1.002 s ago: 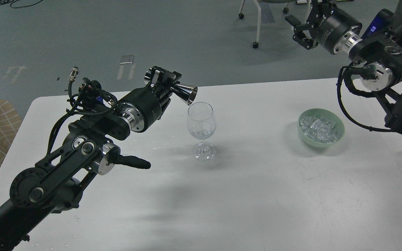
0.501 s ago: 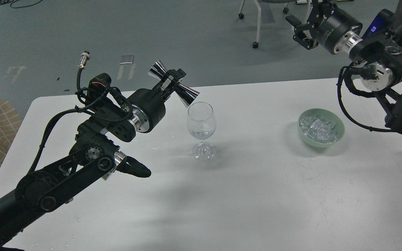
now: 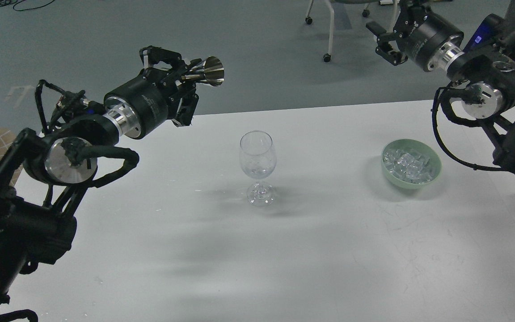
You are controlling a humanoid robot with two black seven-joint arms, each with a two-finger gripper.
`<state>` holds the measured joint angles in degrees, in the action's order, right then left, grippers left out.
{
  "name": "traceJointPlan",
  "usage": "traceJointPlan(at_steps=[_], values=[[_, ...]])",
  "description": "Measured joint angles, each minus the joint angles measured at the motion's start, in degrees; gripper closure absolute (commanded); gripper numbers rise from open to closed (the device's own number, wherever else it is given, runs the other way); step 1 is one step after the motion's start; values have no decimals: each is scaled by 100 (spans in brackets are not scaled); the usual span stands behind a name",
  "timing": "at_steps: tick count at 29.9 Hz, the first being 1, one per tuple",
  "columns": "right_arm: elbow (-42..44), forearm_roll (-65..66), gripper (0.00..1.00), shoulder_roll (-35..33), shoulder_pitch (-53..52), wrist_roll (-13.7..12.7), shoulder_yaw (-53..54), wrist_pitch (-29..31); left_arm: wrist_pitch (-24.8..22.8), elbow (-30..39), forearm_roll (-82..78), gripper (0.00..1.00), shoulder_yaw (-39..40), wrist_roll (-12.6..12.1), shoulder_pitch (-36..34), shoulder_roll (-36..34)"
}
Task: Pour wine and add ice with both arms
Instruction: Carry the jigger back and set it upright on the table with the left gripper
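On the white bench, a stemmed wine glass stands near centre, with what looks like a little clear wine low in its bowl, too faint to confirm. At about three o'clock from it, well apart, a pale green bowl holds the heap of clear ice. The left claw, pinching a steel jigger at its waist, has swung up and away to roughly ten o'clock of the glass, clear of the rim; half a second earlier the jigger's mouth was tipped just over the glass. That retreat suggests the pour is finished and the ice step falls next to the other arm. The right claw, beyond the bench's far edge at about one o'clock, hangs where it did a second ago, its fingers spread.
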<state>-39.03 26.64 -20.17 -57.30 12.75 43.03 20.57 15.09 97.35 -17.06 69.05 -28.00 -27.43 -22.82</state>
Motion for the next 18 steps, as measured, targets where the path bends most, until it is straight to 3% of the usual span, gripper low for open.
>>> traceJointPlan(at_steps=[7, 12, 18], values=[[-10, 0, 0, 7, 3, -8, -5, 0, -226, -36, 986, 95, 1694, 1, 1413, 670], [-12, 1, 0, 7, 30, -9, -6, 0, -1025, -230, 1292, 92, 2552, 2, 2414, 1345], [-27, 1, 0, 6, 44, -9, -6, -1, -1922, -1038, 1447, 88, 2807, 2, 3018, 1493]])
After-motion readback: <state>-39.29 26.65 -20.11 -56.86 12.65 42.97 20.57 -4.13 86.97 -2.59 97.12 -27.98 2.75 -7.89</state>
